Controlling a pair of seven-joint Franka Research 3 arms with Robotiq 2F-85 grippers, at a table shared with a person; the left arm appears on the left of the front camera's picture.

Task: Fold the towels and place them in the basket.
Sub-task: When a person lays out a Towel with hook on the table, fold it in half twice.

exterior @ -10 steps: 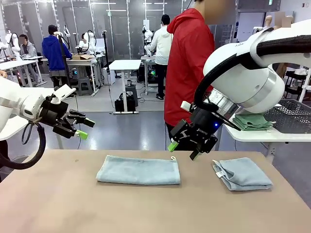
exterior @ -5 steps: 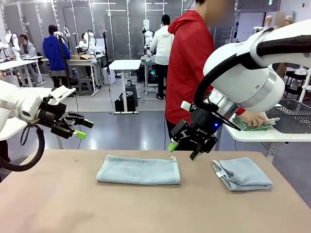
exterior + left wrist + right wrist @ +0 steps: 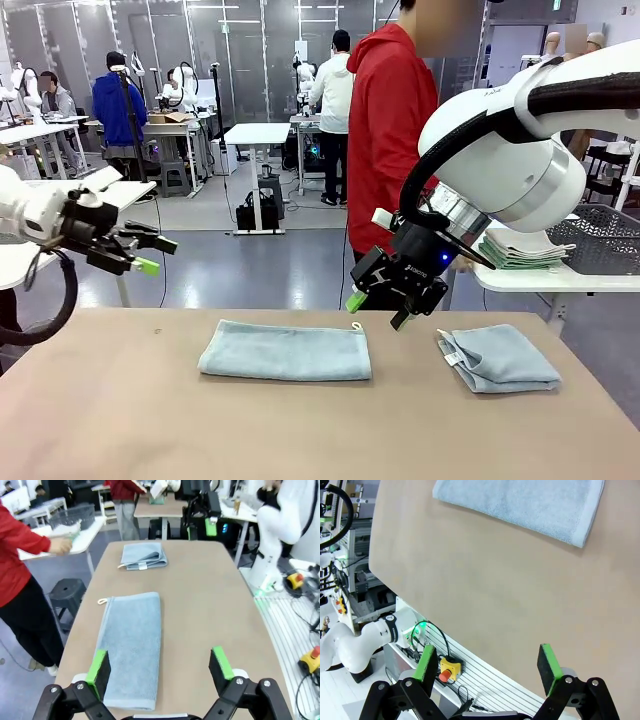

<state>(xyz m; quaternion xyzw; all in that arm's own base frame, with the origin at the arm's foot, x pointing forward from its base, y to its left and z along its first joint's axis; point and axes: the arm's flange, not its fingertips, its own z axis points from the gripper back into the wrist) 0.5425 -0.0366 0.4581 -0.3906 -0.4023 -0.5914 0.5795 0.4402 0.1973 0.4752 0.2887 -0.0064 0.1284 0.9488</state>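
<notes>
Hovering by the tabletop's [image 3: 120, 400] left end with left tool [image 3: 157, 255] spread; hanging above flat towel [image 3: 285, 351] and folded towel [image 3: 498, 358] with right tool [image 3: 377, 310] spread.

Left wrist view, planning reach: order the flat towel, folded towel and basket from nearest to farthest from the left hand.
1. flat towel, right before the left hand
2. folded towel, farther along the table
3. basket, on the side table beyond

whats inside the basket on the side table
The basket shows no clear contents through its mesh; its floor is hidden by the near wall. A stack of folded cloths lies beside it, outside.
</notes>
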